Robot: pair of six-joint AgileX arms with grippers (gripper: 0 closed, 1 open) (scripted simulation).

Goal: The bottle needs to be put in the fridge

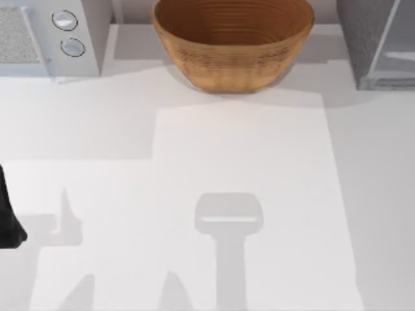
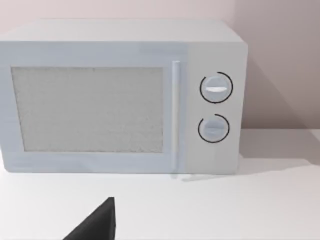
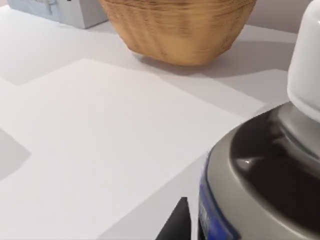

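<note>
The bottle (image 3: 260,165) looms close in the right wrist view: dark rounded body, blue label band, white cap. My right gripper (image 3: 200,226) is shut on it, with one dark fingertip (image 3: 178,222) against its side above the white table. The fridge (image 1: 373,45) stands at the table's far right corner, with a dark speckled side and a lighter grey front. My left gripper (image 2: 100,225) is parked low in front of the microwave, and its arm (image 1: 10,223) sits at the table's left edge.
A pale microwave (image 1: 58,32) with two round dials (image 2: 215,107) stands at the far left. A big woven tan bowl (image 1: 233,45) sits at the far middle, also in the right wrist view as the bowl (image 3: 175,30). Arm shadows fall on the white tabletop (image 1: 246,162).
</note>
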